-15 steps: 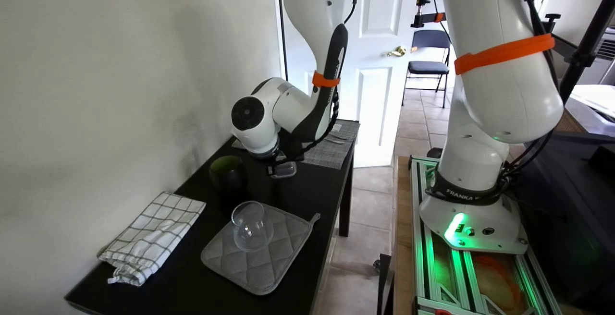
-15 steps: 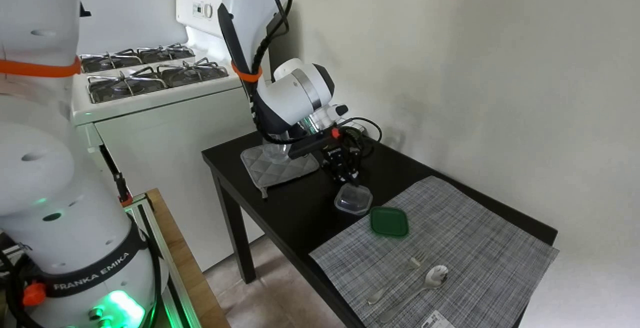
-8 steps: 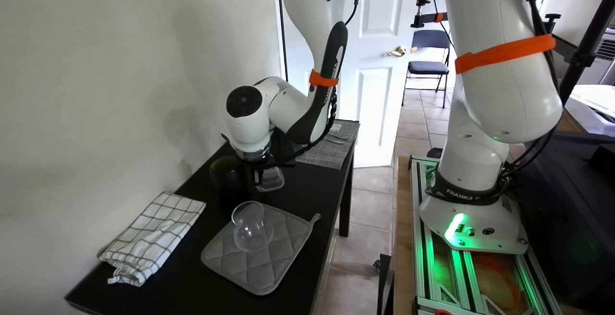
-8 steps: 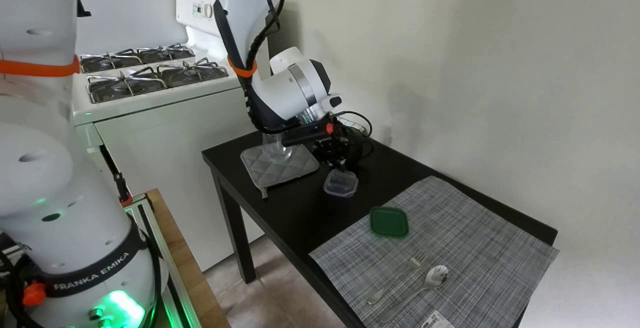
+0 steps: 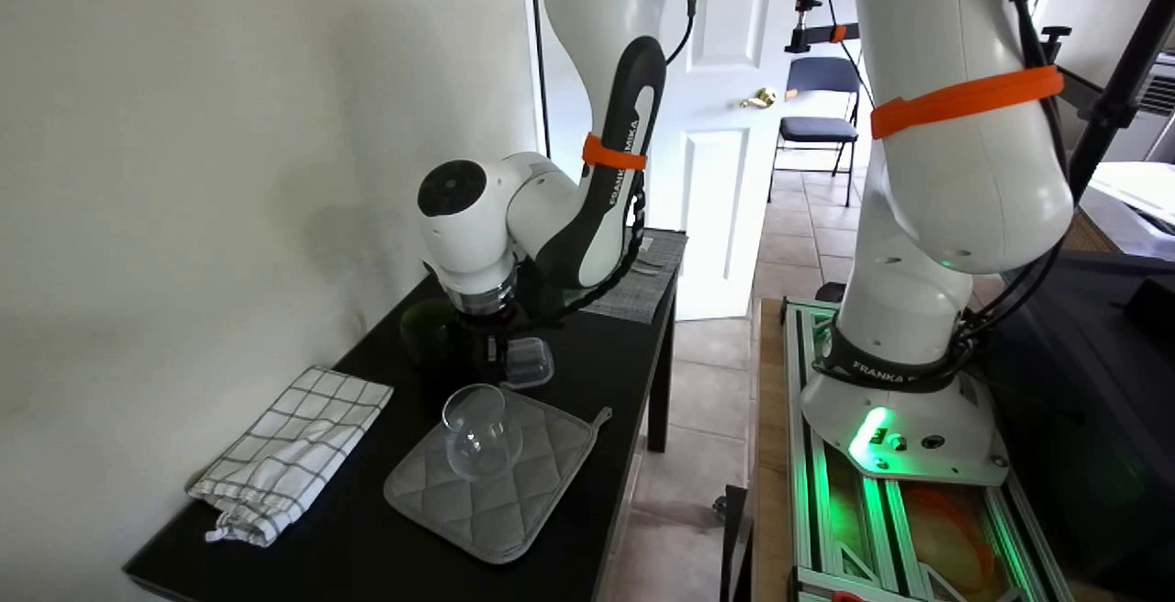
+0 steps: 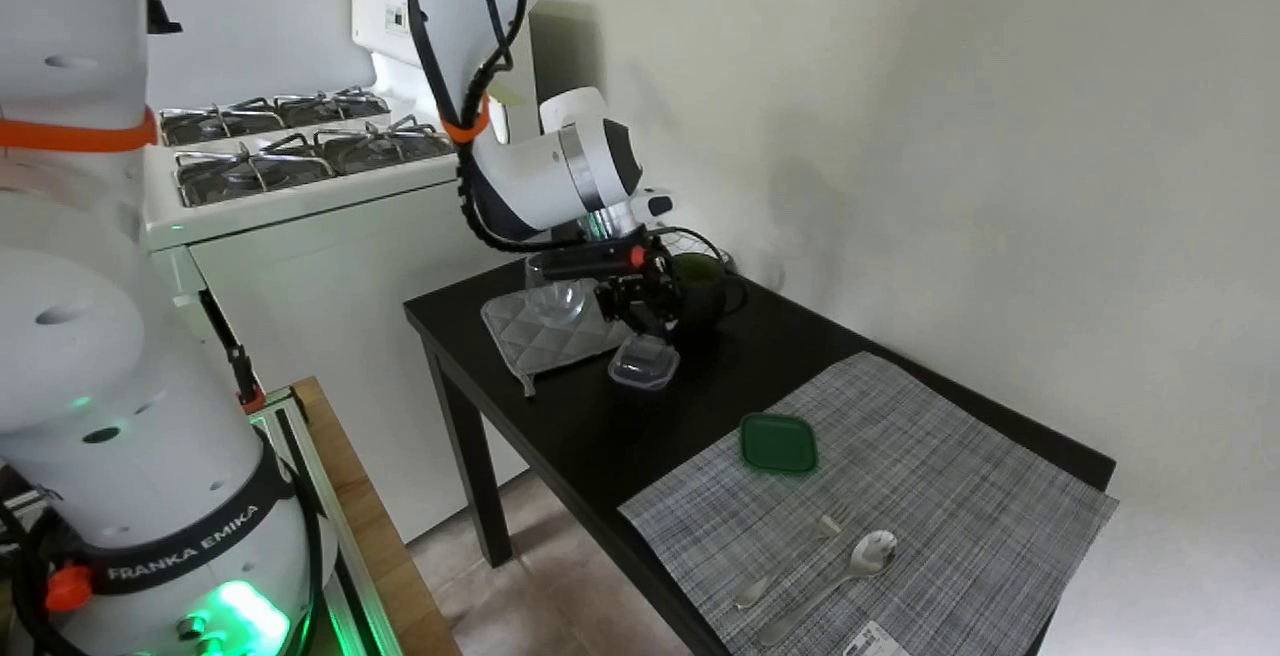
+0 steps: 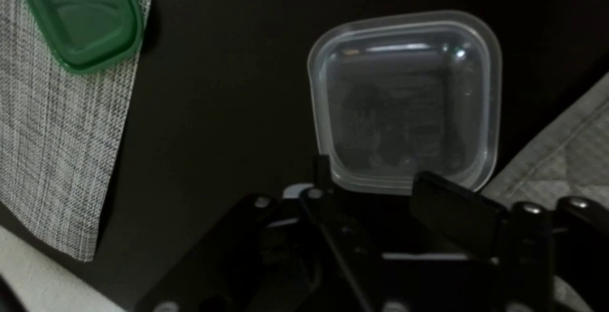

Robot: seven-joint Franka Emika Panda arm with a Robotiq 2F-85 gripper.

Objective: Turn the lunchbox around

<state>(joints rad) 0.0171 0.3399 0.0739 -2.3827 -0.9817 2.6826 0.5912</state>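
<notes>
Claw (image 7: 371,166) gapes at the lunchbox (image 7: 404,102) — best straddle one side squarely, pinch lightly, turn it slowly — flat on the surface (image 7: 214,88)

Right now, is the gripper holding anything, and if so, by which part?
Nothing is held: the gripper stands open at one edge of the clear lunchbox.

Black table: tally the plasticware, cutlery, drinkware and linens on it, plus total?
Plasticware: 2 (clear lunchbox, green lid)
Cutlery: 2 (fork, spoon)
Drinkware: 2 (clear glass, dark mug)
Linens: 3 (woven placemat, quilted pot holder, checked towel)
Total: 9
</notes>
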